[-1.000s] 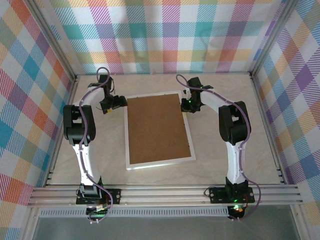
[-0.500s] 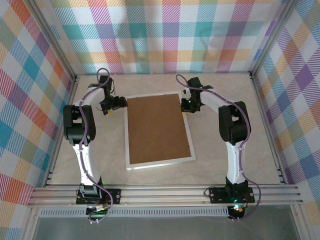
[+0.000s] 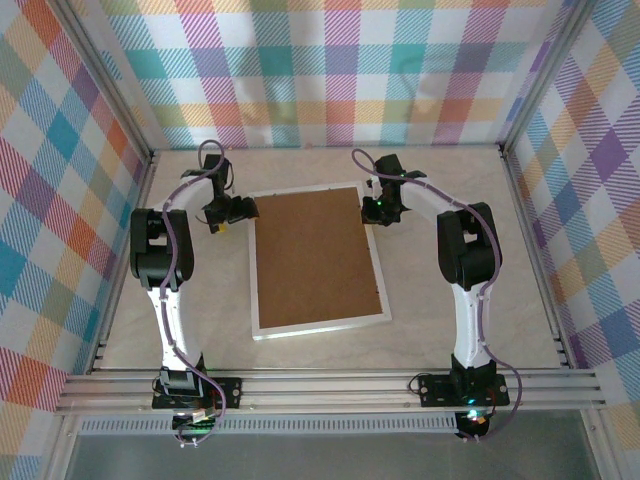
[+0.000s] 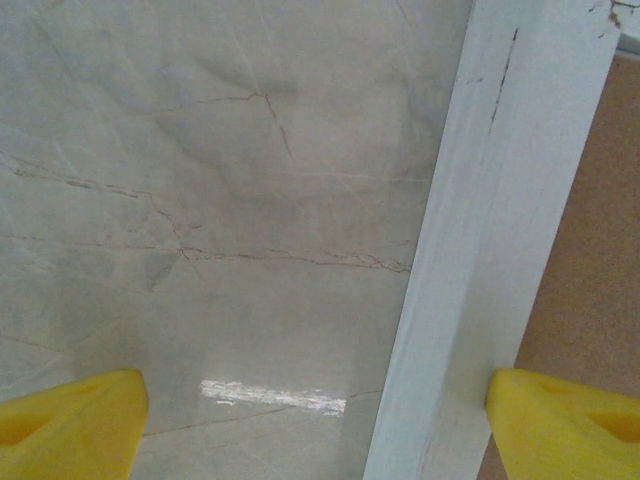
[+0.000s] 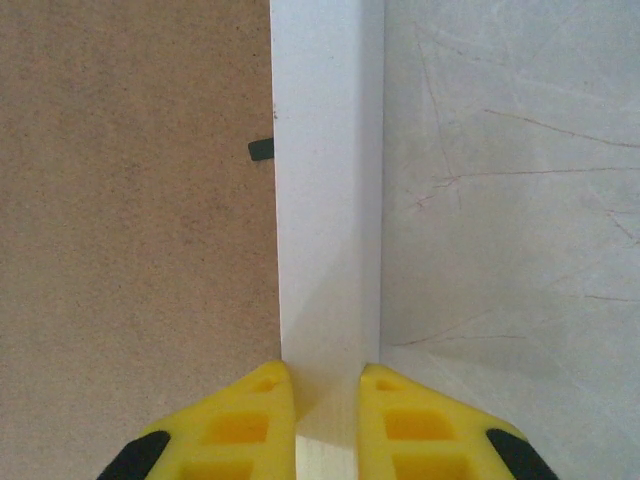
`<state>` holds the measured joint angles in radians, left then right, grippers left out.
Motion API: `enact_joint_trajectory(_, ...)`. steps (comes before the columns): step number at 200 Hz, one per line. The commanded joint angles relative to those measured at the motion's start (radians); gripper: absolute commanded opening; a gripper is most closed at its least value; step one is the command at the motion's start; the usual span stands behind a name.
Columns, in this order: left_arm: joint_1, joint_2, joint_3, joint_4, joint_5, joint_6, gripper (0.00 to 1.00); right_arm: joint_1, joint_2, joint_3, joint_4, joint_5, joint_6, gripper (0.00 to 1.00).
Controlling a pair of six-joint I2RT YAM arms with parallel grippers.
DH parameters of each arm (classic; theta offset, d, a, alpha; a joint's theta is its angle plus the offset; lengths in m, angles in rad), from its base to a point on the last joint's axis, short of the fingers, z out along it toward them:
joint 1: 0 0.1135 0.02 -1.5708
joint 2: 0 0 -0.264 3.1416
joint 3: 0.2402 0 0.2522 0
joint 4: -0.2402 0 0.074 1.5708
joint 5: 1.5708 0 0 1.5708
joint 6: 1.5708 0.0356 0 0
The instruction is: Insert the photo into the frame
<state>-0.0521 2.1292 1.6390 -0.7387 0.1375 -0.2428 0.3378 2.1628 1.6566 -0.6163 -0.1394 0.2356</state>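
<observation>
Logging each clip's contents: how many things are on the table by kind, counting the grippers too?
white frame: 1
brown backing board: 1
grippers: 2, the left gripper and the right gripper
Total: 4

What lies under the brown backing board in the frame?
The brown backing board fills the white frame, which lies flat on the table. Anything beneath the board is covered, so whether the photo is there cannot be told.
</observation>
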Motion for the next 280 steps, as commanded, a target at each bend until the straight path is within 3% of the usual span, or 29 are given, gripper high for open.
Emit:
enact_joint_trajectory(1, -0.011, 0.039, -0.016, -0.018, -0.009, -0.013, 0.88, 0.007, 0.011, -0.021, -0.067, 0.021, 0.008, 0.15)
enact_joint_trajectory(61, -0.061, 0.101, 0.012, -0.055, -0.014, -0.006, 0.87, 0.018, 0.016, -0.031, -0.063, -0.001, 0.019, 0.15)
enact_joint_trajectory(102, -0.133, 0.149, 0.046, -0.147, -0.135, 0.018, 0.83, 0.043, 0.038, -0.022, -0.061, -0.018, 0.042, 0.14)
enact_joint_trajectory(206, -0.192, 0.229, 0.164, -0.229, -0.133, 0.009, 0.79, 0.059, 0.053, -0.005, -0.055, -0.052, 0.060, 0.14)
enact_joint_trajectory(280, -0.173, 0.127, 0.277, -0.245, -0.160, 0.026, 0.86, 0.039, 0.032, 0.003, -0.118, 0.061, 0.066, 0.15)
